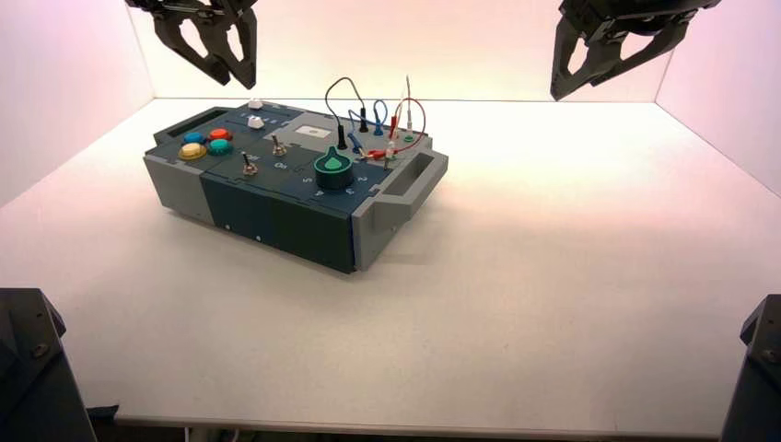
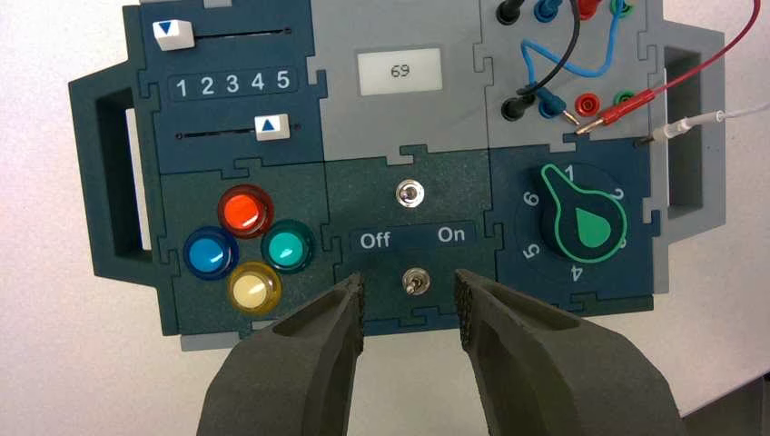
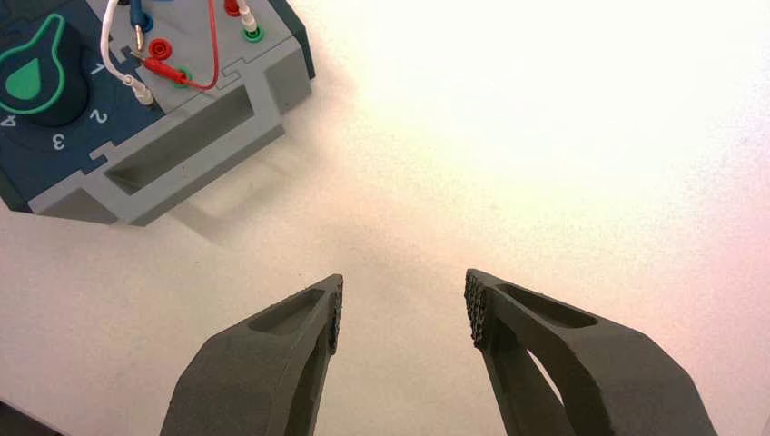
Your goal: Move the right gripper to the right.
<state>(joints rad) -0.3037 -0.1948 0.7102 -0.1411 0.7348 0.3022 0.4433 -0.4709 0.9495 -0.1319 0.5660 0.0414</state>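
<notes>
My right gripper (image 1: 576, 83) hangs high at the top right, open and empty, well to the right of the box (image 1: 276, 216). In the right wrist view the right gripper (image 3: 404, 304) is over bare table, with the box's grey handle (image 3: 182, 150) and green knob (image 3: 32, 77) off to one side. My left gripper (image 1: 235, 72) hangs high at the top left, open and empty. In the left wrist view the left gripper (image 2: 409, 300) frames a toggle switch (image 2: 414, 281) at the box's near edge.
The box carries coloured buttons (image 2: 245, 245), two white sliders (image 2: 271, 127), a display reading 69 (image 2: 399, 72), a green knob (image 2: 588, 222) and plugged wires (image 1: 378, 115). Black arm mounts (image 1: 32, 368) stand at both front corners. White walls enclose the table.
</notes>
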